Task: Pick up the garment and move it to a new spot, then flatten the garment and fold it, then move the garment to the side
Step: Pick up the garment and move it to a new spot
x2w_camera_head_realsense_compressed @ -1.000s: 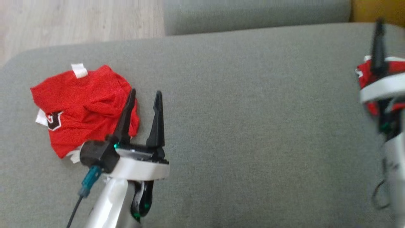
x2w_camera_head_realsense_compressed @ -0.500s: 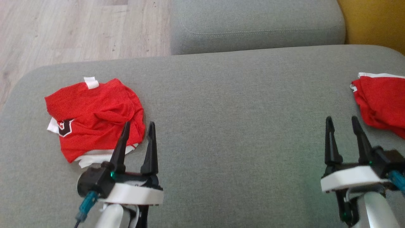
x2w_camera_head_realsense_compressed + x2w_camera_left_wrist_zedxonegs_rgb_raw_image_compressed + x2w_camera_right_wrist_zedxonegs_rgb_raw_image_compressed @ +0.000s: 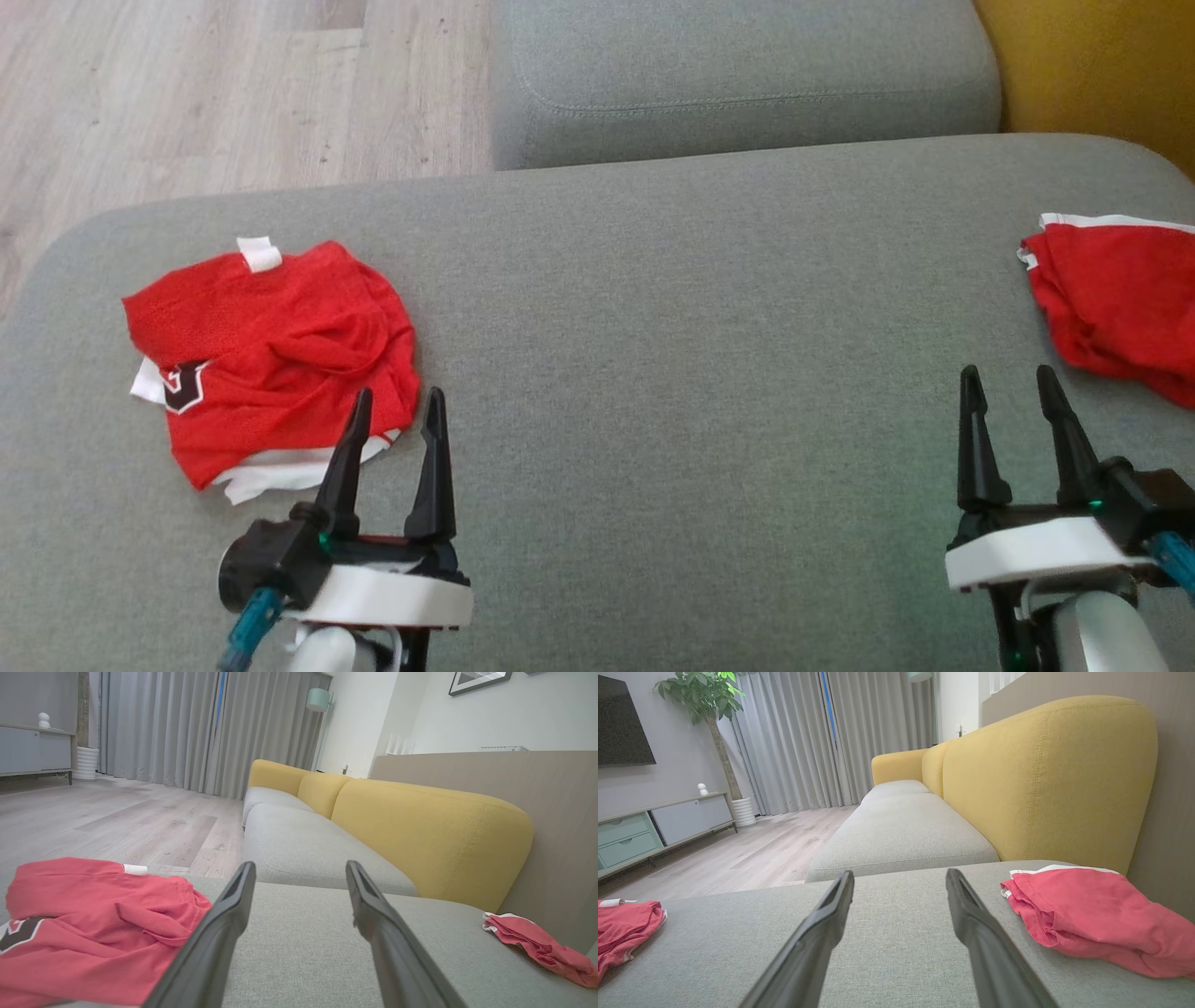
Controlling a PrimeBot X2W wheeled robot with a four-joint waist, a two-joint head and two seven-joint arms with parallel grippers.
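Parts cut off: the right garment (image 3: 1120,308) is cut by the right edge of the head view, so its full shape is not seen. Both arms are cut by the bottom edge.
Parts hidden: the black and white mark on the left garment (image 3: 271,355) is folded over, and it cannot be read. A bit of that garment's near edge is covered by one finger (image 3: 347,448) of the left gripper (image 3: 399,397).
Hard to tell: whether that finger is touching the cloth cannot be told.
Garments: two are counted, both red with white trim. The left one is bunched up near the left end of the big grey cushion (image 3: 700,327). The right one is laid near the right end, close to the yellow back (image 3: 1092,75). They are kept well apart.
White tag: one is seen, at the far edge of the left garment.
Grippers: two are counted, with two dark fingers each.
Left gripper: its fingers are spread apart and nothing is held.
Right gripper (image 3: 1008,373): its fingers are spread apart too, nothing is held, and it is placed near the right garment but apart from it.
Grey cushions: two are counted, with the smaller cushion (image 3: 747,75) behind the big one.
Floor (image 3: 187,93): pale wood is seen past the left garment.
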